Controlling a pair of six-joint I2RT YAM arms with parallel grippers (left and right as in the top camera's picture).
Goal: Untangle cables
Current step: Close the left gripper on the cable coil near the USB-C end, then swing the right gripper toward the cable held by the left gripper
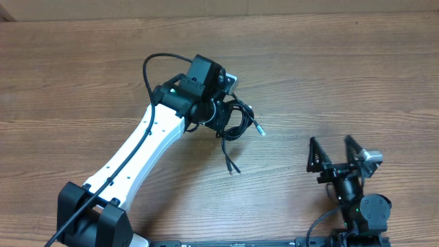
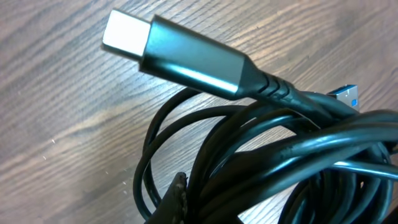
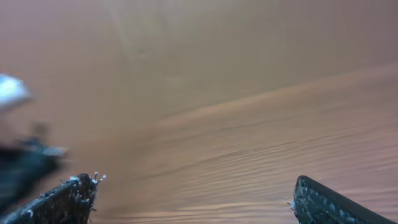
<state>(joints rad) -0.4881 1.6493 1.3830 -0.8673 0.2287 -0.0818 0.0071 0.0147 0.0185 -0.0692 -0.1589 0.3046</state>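
The cables hang as a tangled black bundle above the table's middle, with two loose ends trailing toward the front and a small plug poking out to the right. My left gripper is holding the bundle up off the table, shut on the cables. In the left wrist view the cables fill the frame in loops. A dark grey plug with a silver tip sticks up left, and one finger presses against the strands. My right gripper moves open at the front right, its jaws empty over bare wood.
The left arm's white link slants from the front left to the bundle, with its thick black wire arching behind. The wooden table's far edge runs along the top. A blue-tipped connector shows at the bundle's right.
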